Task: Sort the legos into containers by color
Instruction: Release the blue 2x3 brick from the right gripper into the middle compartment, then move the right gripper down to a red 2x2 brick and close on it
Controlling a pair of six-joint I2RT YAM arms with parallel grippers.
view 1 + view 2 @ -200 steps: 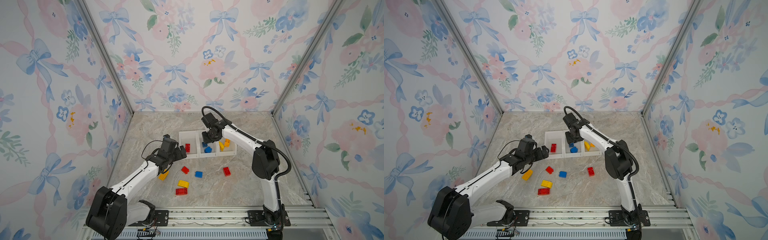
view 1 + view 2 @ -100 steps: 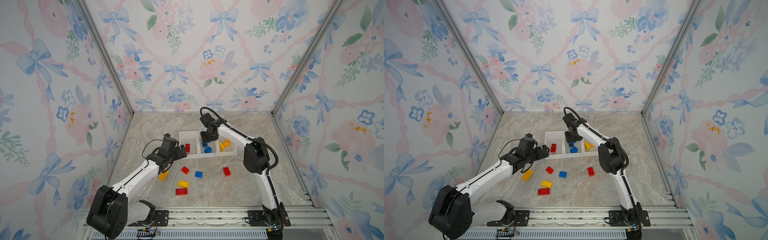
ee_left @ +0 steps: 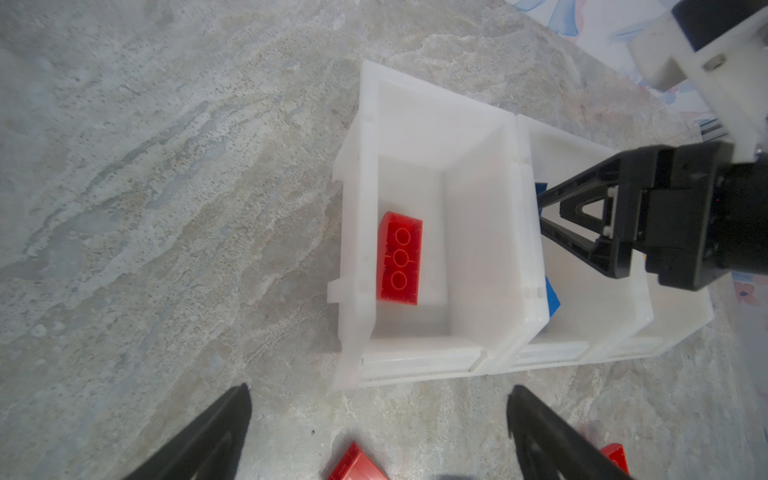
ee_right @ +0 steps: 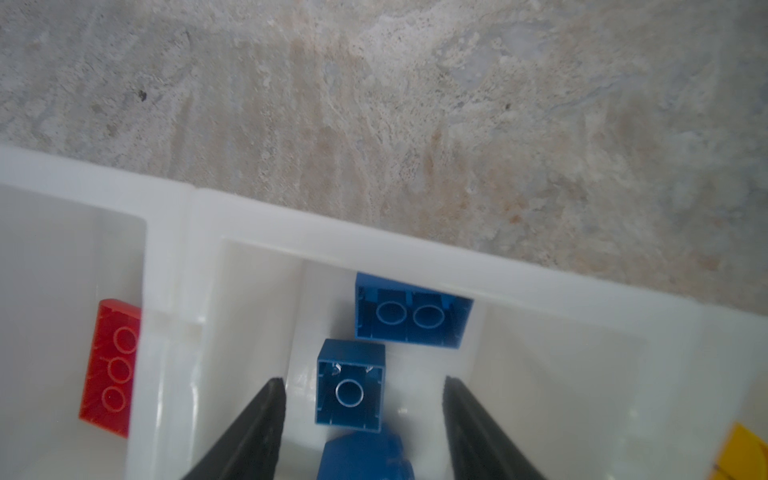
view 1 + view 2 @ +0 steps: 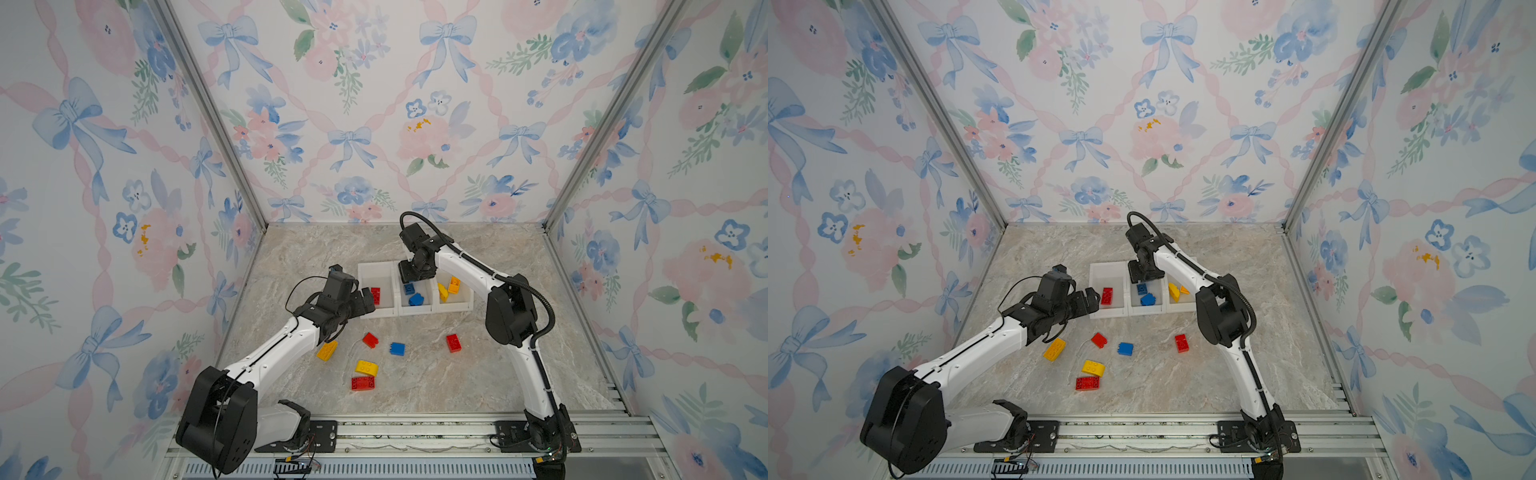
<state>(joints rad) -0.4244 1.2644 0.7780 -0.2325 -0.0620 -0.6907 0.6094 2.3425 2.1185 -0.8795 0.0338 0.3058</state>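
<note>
No text, label, brand, number or sign can be read in any view. The legos show only plain studs and hollow undersides, the white containers are unmarked, and the wallpaper bears only bows and flowers.

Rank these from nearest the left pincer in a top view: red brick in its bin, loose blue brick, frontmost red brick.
1. red brick in the bin, beside the left pincer
2. loose blue brick, on the table, centre
3. frontmost red brick, near the rail
</note>
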